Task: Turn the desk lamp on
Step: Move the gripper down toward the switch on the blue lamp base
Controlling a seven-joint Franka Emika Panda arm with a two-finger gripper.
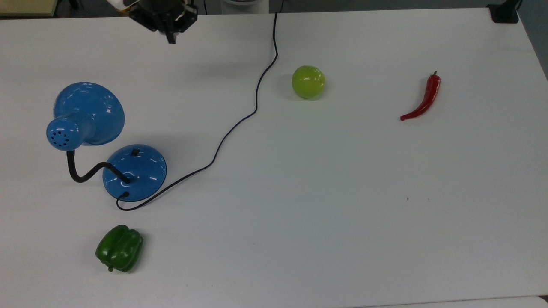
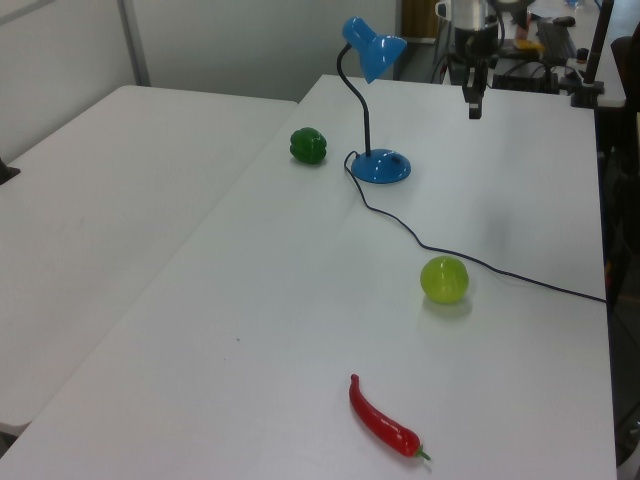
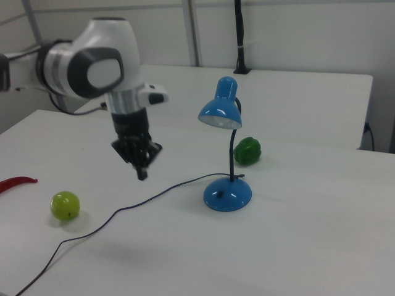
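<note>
The desk lamp stands at the top view's left, with its glossy blue shade (image 1: 90,111) on a black gooseneck above the round blue base (image 1: 141,175). A small black switch (image 1: 135,152) sits on the base's far side. The black cord (image 1: 239,124) runs from the base to the table's far edge. My gripper (image 1: 172,39) hangs in the air near the far edge, well apart from the lamp, fingers shut and empty. In the right view the gripper (image 3: 142,174) is to the left of the base (image 3: 228,194), above the cord. It also hangs right of the shade (image 2: 375,50) in the left view.
A green apple (image 1: 308,81) lies near the cord at the middle back. A red chili (image 1: 424,100) lies at the top view's right and a green bell pepper (image 1: 119,248) in front of the lamp. A second table (image 2: 100,220) adjoins in the left view.
</note>
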